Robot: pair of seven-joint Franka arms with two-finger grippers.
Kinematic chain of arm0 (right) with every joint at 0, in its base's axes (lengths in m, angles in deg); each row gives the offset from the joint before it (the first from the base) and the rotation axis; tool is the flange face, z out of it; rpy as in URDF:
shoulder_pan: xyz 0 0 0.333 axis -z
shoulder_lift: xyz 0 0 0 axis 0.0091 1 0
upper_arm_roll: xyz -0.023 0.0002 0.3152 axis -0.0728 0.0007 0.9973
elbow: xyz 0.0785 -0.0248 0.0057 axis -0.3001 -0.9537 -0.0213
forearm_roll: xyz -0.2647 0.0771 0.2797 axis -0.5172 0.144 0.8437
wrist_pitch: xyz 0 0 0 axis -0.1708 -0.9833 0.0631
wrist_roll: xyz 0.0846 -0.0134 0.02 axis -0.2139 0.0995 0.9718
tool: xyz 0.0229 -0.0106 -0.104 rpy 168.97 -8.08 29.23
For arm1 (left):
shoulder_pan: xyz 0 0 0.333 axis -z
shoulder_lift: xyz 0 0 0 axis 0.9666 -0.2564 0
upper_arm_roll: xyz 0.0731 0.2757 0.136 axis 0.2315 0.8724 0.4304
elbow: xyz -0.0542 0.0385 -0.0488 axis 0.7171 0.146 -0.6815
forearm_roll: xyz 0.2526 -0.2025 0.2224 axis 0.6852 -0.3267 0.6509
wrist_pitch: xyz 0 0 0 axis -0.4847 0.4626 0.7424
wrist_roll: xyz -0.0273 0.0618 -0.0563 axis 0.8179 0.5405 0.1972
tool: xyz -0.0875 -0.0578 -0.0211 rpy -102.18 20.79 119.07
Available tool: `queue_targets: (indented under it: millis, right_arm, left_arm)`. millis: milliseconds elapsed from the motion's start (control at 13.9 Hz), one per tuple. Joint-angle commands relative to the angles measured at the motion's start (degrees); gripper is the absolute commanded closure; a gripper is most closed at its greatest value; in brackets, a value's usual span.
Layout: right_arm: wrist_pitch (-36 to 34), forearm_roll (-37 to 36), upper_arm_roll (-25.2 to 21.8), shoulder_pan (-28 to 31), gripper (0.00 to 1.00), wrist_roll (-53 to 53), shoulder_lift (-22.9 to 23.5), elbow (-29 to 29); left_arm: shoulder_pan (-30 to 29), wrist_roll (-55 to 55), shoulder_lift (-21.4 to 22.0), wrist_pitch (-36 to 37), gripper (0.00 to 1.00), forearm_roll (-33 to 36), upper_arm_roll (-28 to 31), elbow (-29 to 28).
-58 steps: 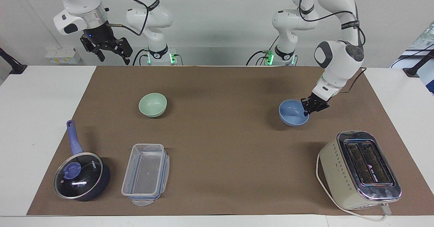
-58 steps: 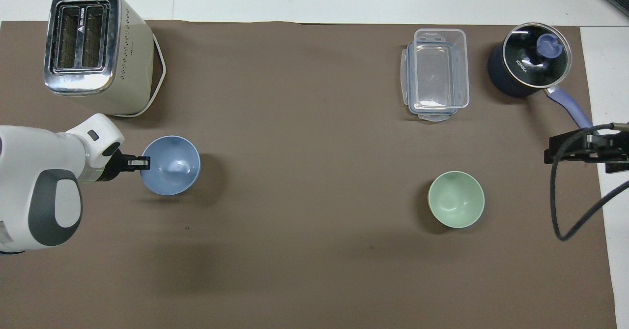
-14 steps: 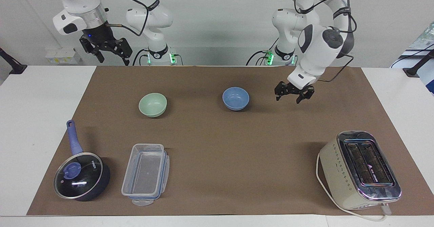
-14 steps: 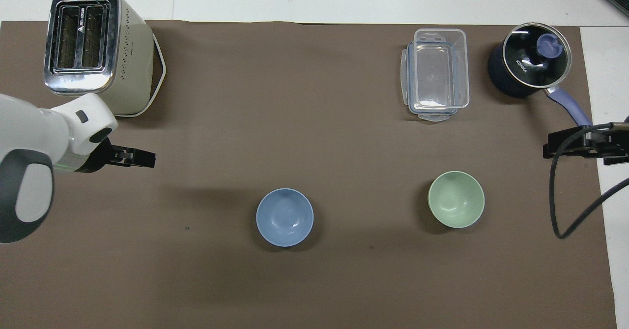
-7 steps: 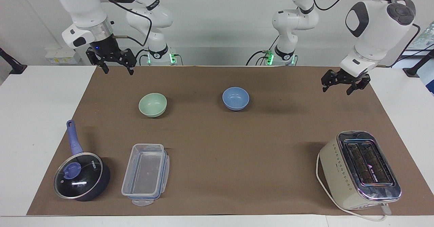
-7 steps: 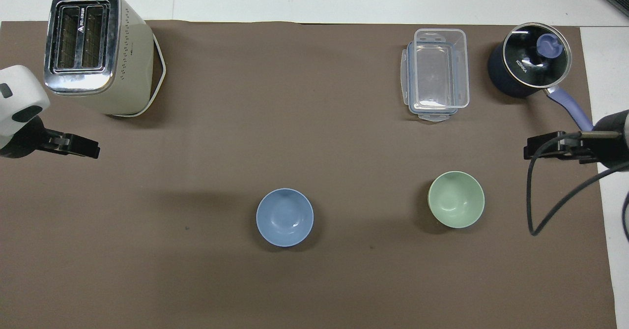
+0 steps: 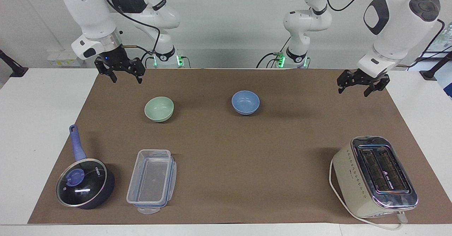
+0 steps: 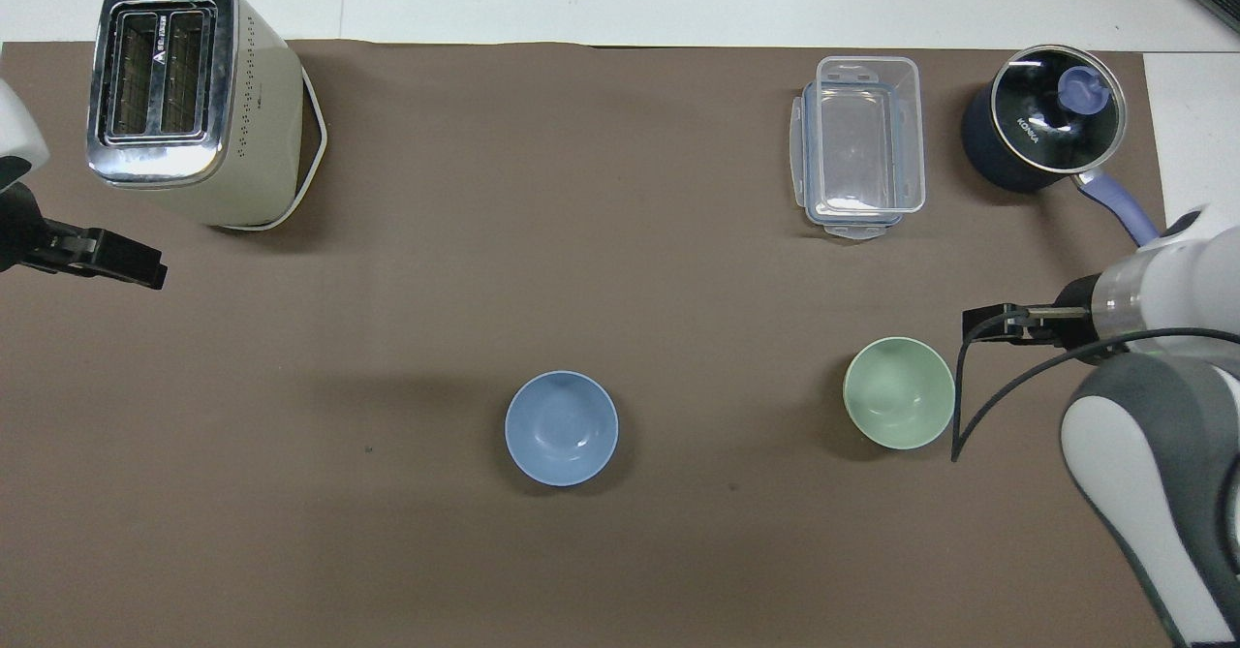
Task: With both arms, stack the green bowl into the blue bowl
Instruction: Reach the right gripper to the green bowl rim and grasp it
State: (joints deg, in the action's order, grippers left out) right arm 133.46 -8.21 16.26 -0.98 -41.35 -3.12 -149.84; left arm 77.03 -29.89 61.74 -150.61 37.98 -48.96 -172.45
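Right tool (image 7: 124, 74) up in the air at the upper left of the facing frame, fingers spread and gripping nothing, over the brown mat's (image 7: 226, 151) edge close to the robots; in the overhead frame its dark tip (image 8: 998, 323) and much of the arm at the right, the tip just above the green bowl (image 8: 899, 393), height there hard to judge. Left tool (image 7: 358, 84) likewise raised at the upper right of the facing frame, fingers apart and empty, over the mat's corner toward the left arm's end; at the left edge of the overhead frame, below the toaster (image 8: 189, 96). Green bowl (image 7: 159, 108) upright on the mat, left of centre in the facing frame, untouched. Blue bowl (image 7: 245, 102) upright near the frame's centre, well apart from the green one, also untouched (image 8: 561, 427). Clear lidded container (image 7: 152, 180) and dark lidded saucepan (image 7: 84, 183) in the lower left of the facing frame, toaster (image 7: 376, 176) in the lower right, white tabletop (image 7: 39, 123) around the mat.
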Motion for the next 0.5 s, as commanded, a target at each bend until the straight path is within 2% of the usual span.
queue_targets:
  millis: [0,216,360,432]
  right_arm:
    - [8.42,1.48,0.2,0.99,0.0,2.14,-0.01,-8.41]
    - [10.83,1.48,0.2,0.37,0.0,1.97,0.96,-10.37]
    - [13.09,1.48,0.2,0.98,0.0,2.23,4.99,-10.63]
    - [14.5,1.48,0.2,1.51,0.0,2.75,5.27,-12.02]
  left_arm:
    - [-1.0,1.2,-0.84,-0.15,0.0,0.39,-0.25,1.73]
    - [-1.45,1.38,-0.93,-1.56,0.0,0.04,-0.25,1.56]
    - [-1.45,0.94,-0.75,-1.74,0.0,0.12,-0.25,1.2]
    - [-1.45,1.03,-0.75,-1.4,0.0,0.12,-0.25,1.2]
